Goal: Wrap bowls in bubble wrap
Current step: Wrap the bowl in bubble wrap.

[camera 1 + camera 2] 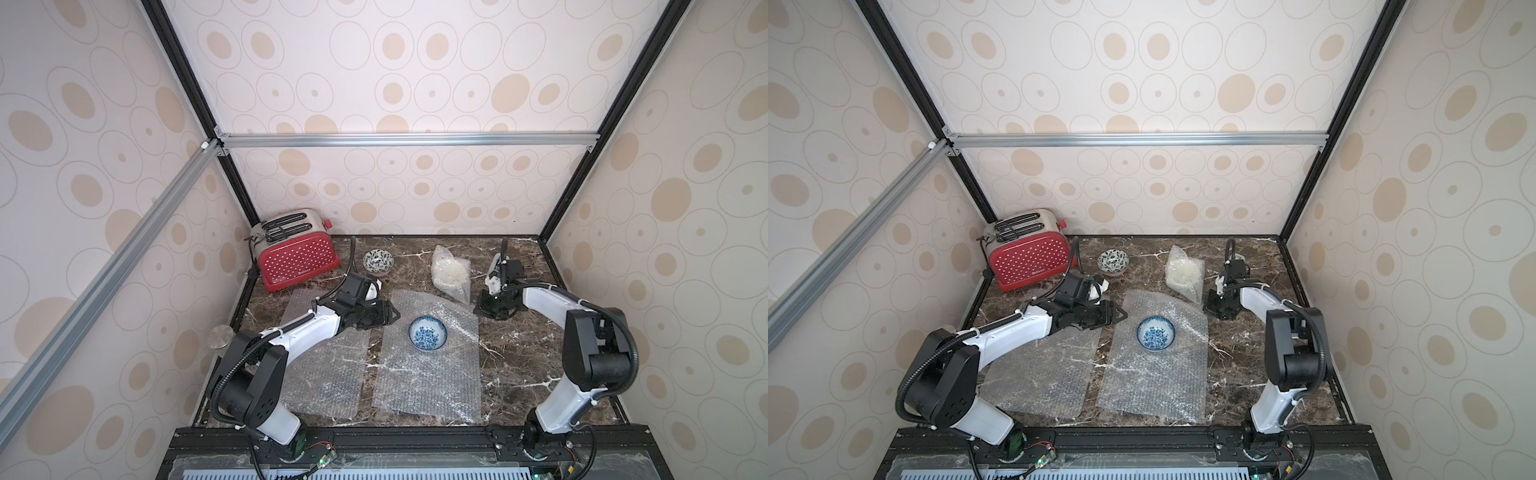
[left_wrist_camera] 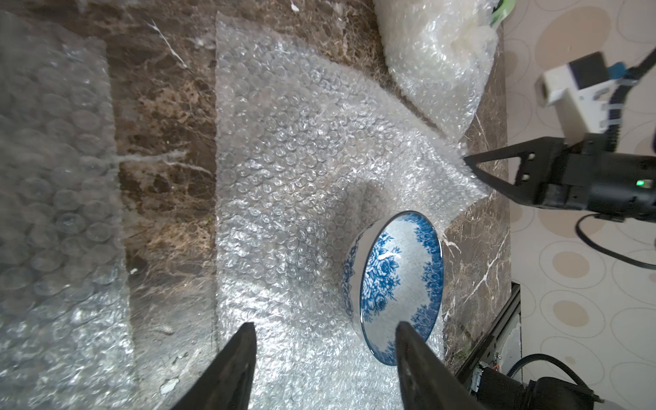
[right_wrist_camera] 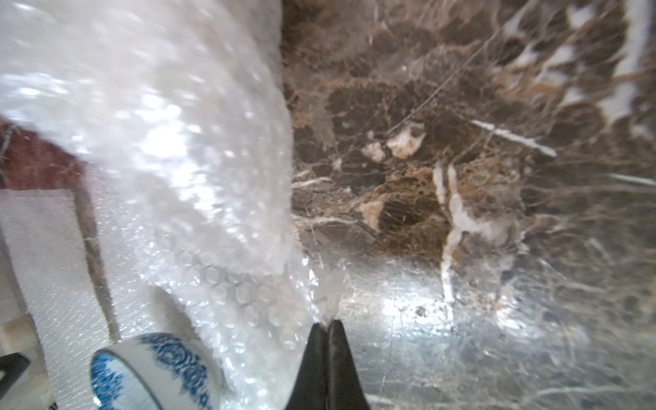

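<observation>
Right gripper (image 3: pixel 328 324) is clamped on the far right corner of the bubble wrap sheet (image 1: pixel 428 374), tips pressed together with a crumpled tuft of plastic caught between them, low over the marble table (image 1: pixel 519 353). The blue-patterned bowl (image 1: pixel 427 333) sits upright on that sheet's far half, near the pinched corner. To fold well, I would lift the corner just clear of the rim, then carry it in an arc over the bowl toward the near left. The film should be kept taut but not tugged, since so thin a pinch could slip and a hard pull might slide the bowl. The right arm reaches forward, elbow high, wrist bent down to the corner. Left gripper (image 2: pixel 325 323) hangs spread and empty above the sheet's far left edge, its forearm low across the second sheet (image 1: pixel 328 374), well placed to steady the bowl. The leaf-patterned bowl (image 1: pixel 378 262) stands unwrapped by the toaster (image 1: pixel 297 255), and a wrapped bundle (image 1: pixel 451 272) lies at the back
</observation>
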{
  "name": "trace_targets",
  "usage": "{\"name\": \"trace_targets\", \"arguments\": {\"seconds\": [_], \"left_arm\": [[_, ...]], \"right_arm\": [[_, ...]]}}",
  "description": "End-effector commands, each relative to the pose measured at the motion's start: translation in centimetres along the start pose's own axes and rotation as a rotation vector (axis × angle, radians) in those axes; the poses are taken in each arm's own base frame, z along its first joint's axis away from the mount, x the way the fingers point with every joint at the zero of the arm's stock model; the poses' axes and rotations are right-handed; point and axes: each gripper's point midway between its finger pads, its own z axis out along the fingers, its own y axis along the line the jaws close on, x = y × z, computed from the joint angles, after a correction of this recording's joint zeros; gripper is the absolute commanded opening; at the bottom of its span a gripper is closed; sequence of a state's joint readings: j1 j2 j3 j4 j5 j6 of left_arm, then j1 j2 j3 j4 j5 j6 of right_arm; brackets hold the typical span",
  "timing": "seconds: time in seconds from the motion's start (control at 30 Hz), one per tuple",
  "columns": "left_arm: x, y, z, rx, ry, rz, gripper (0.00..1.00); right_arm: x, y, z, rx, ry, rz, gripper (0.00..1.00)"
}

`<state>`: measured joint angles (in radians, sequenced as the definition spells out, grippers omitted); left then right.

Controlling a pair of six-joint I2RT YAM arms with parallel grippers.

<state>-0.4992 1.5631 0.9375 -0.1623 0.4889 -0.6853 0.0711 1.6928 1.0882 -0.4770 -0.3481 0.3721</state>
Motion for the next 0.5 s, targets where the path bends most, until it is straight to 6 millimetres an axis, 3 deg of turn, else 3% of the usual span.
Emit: {"name": "trace_targets", "arguments": {"seconds": [0.0, 0.47], "left_arm": [[0.5, -0.8, 0.8, 0.024, 0.017, 0.006, 0.61], [0.6, -1.2, 0.8, 0.028, 0.003, 0.012, 0.61]], "right_arm": [[0.2, 1.6, -2.1, -0.038, -0.026, -0.02, 0.03], [4.7, 14.1, -5.6, -0.183, 0.001, -0.276, 0.03]]}}
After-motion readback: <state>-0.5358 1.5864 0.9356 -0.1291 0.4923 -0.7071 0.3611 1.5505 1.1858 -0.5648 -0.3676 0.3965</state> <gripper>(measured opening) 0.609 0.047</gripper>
